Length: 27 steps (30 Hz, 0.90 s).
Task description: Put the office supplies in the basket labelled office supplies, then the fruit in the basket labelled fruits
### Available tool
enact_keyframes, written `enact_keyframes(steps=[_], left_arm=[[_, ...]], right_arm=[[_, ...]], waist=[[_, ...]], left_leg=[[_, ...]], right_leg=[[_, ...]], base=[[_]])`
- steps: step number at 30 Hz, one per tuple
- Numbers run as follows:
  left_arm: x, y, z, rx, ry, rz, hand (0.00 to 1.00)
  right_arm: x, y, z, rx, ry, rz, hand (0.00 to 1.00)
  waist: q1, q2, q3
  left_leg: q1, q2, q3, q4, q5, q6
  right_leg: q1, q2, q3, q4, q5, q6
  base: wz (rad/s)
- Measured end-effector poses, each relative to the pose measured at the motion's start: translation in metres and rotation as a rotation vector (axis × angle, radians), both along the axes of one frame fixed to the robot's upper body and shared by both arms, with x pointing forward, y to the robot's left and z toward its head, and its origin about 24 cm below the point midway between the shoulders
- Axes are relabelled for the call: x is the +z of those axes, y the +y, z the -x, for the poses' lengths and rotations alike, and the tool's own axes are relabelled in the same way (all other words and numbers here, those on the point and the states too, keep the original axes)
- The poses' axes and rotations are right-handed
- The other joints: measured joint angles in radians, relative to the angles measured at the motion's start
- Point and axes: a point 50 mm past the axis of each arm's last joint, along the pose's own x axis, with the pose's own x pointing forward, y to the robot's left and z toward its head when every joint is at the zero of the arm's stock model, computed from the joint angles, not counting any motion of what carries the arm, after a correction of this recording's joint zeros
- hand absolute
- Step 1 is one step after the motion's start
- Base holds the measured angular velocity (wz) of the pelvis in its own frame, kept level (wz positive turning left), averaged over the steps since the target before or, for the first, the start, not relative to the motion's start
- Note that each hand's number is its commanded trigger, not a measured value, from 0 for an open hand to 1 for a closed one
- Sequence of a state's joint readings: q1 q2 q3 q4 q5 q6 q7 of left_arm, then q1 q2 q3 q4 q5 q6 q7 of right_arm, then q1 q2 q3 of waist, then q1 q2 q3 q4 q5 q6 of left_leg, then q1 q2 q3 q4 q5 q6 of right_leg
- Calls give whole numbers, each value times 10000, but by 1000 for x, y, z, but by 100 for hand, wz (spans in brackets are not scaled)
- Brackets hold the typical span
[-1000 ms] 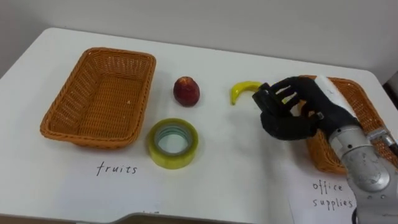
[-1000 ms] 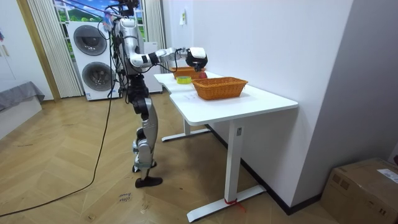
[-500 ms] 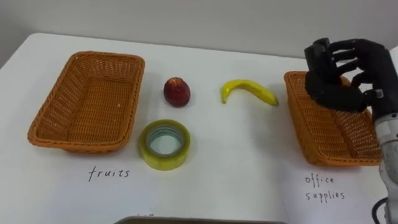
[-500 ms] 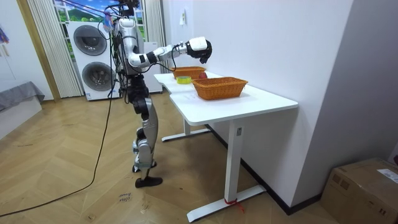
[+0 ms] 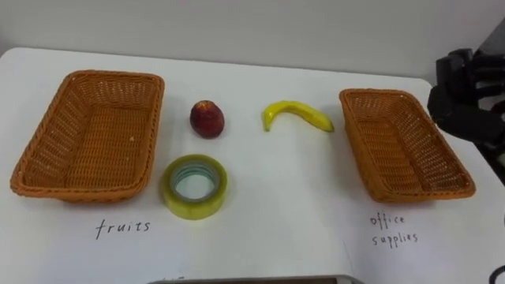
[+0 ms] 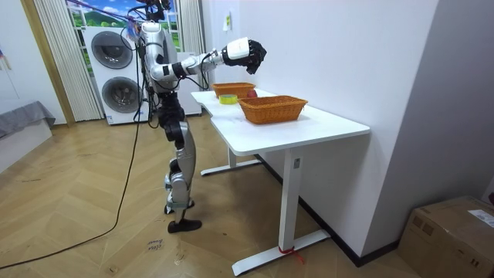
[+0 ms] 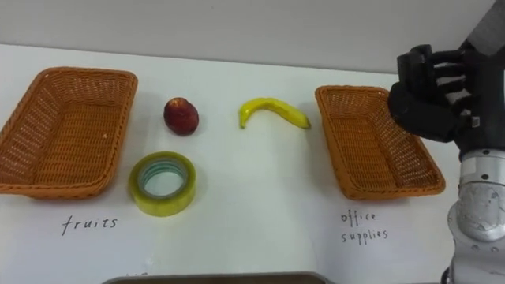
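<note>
- The right robot hand point(image 7: 432, 99) hovers above the supplies basket's point(image 7: 371, 146) right rim, fingers curled in and holding nothing.
- The banana point(image 7: 273, 110) lies on the bench point(image 7: 252, 213) just left of the supplies basket, level with its far end and not touching it.
- Its long axis runs across the bench, one tip toward the supplies basket and the other away from it.
- The red fruit point(image 7: 181, 116) sits further left of the supplies basket, past the banana.
- The tape point(image 7: 162, 183) lies flat, left of the supplies basket and level with its near end.
- The fruit basket point(image 7: 63, 134) stands well apart, far left of the supplies basket. Both baskets are empty.
- Judgement: the banana is the nearest piece, left of and below the robot hand. A reach would cross the supplies basket and close across the banana's narrow width.
</note>
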<state>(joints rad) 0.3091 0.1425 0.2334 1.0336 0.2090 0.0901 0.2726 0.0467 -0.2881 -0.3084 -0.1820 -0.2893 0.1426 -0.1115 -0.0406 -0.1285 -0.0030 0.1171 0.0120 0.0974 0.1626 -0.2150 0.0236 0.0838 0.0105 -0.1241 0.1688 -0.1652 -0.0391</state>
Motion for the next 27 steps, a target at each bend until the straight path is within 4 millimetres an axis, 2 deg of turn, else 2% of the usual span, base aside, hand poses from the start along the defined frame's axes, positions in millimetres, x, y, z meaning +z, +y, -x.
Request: enact_keyframes(steps=[10, 16, 19, 27], left_arm=[[-1, 0, 0, 60, 45, 195, 0], [-2, -1, 3, 164, 132, 291, 0], [-2, -1, 2, 150, 91, 285, 0], [-2, -1, 3, 191, 229, 283, 0]], right_arm=[[-24, -9, 1, -536, 967, -91, 100], [-28, -11, 1, -661, 1234, 218, 100], [-32, -11, 2, -660, 1432, 222, 100], [-37, -9, 4, -317, 1861, 157, 100]], waist=[[-34, 54, 10], [42, 166, 16], [181, 178, 12], [267, 211, 9]], left_leg=[[-14, 14, 98, -1, -5, 3], [-45, 5, 100, -7, -4, 1], [-38, 20, 111, -8, -4, 1], [-30, 28, 112, -2, -5, 0]], right_leg=[[-43, 27, 122, 19, 4, 2], [-142, 38, 136, 34, 5, 0], [-148, 41, 146, 25, 4, 0], [-145, 39, 141, 38, 4, 0]], base=[[-3], [0], [0], [0]])
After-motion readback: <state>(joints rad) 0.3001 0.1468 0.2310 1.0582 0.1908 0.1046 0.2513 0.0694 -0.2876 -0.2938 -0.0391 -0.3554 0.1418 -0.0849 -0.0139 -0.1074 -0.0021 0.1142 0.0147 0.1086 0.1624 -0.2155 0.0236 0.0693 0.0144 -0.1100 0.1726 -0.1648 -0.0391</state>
